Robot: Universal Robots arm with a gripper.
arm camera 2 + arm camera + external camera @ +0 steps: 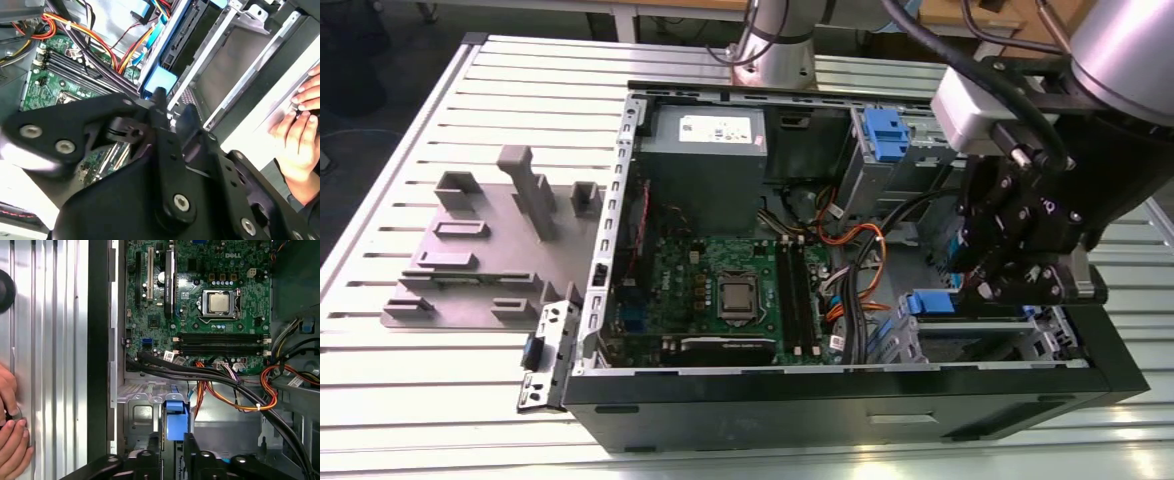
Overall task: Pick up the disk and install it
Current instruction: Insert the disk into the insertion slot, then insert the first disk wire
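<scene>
Exterior view, items as they lie:

1. Slotted metal table. It carries the open black computer case and, right beside it to the exterior view's left, a grey slotted holder block.
2. Case contents: green motherboard, grey power supply with a white label whose print is too small to read, a bundle of orange and yellow cables, and a blue latch on the upper drive bay.
3. The disk sits in the lower drive bay at the near corner of the case, with its blue carrier end showing.
4. My pincer hangs over that bay, just beside the blue end.

First wrist view:

5. The disk's blue end lies directly ahead of my pincer. I am not clamped on it.
6. Thick black cables and the orange wires cross between the bay and the memory slots. The processor socket is beyond them.
7. A person's hand rests on the table outside the case wall.

Second wrist view:

8. My pincer, the disk and the hand.
</scene>
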